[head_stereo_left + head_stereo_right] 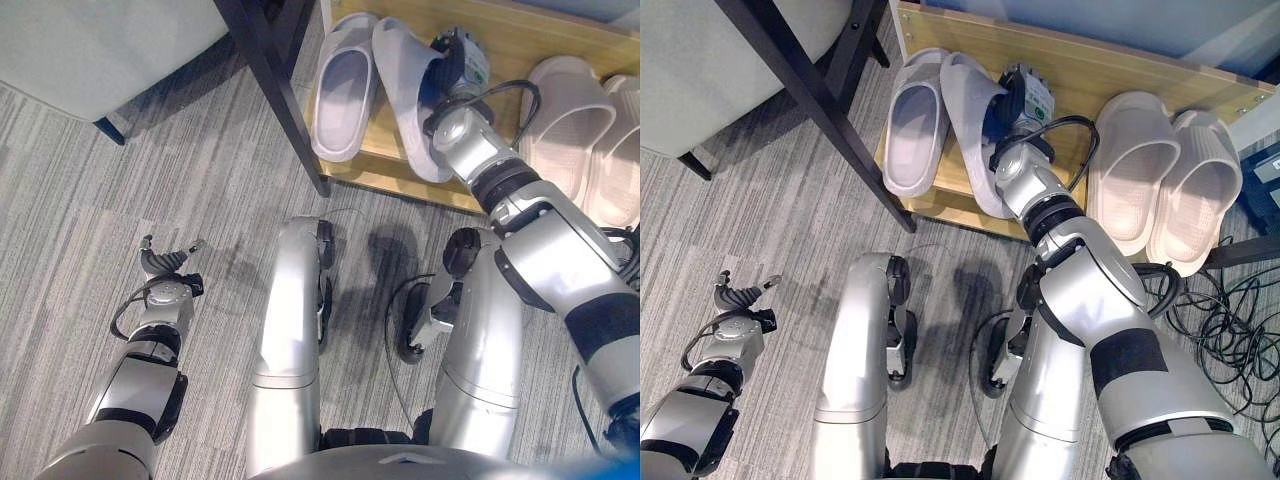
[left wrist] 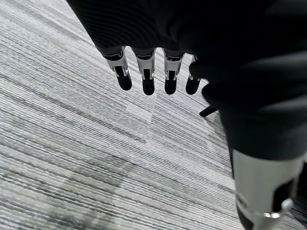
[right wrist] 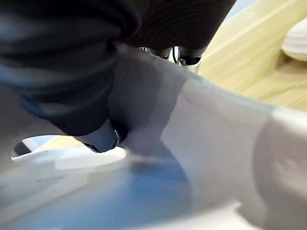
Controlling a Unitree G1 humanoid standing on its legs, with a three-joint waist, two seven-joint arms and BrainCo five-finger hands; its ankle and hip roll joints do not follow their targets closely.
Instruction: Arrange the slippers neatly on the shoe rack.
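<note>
We see no writing we can read on the slippers. Our right hand [image 1: 1023, 103] grips a grey slipper [image 1: 973, 120], thumb and fingers pinched on its strap, and the slipper lies tilted on the wooden shoe rack [image 1: 1110, 70], its heel past the front edge. Its twin grey slipper [image 1: 915, 125] touches it on the side away from the hand. Two beige slippers [image 1: 1160, 180] lie close together on the hand's other side, with bare rack in between. A dark leg [image 1: 820, 100] stands near the twin. Our left hand [image 1: 168, 265] hangs wide over the grey carpet [image 1: 100, 200], far from the rack.
</note>
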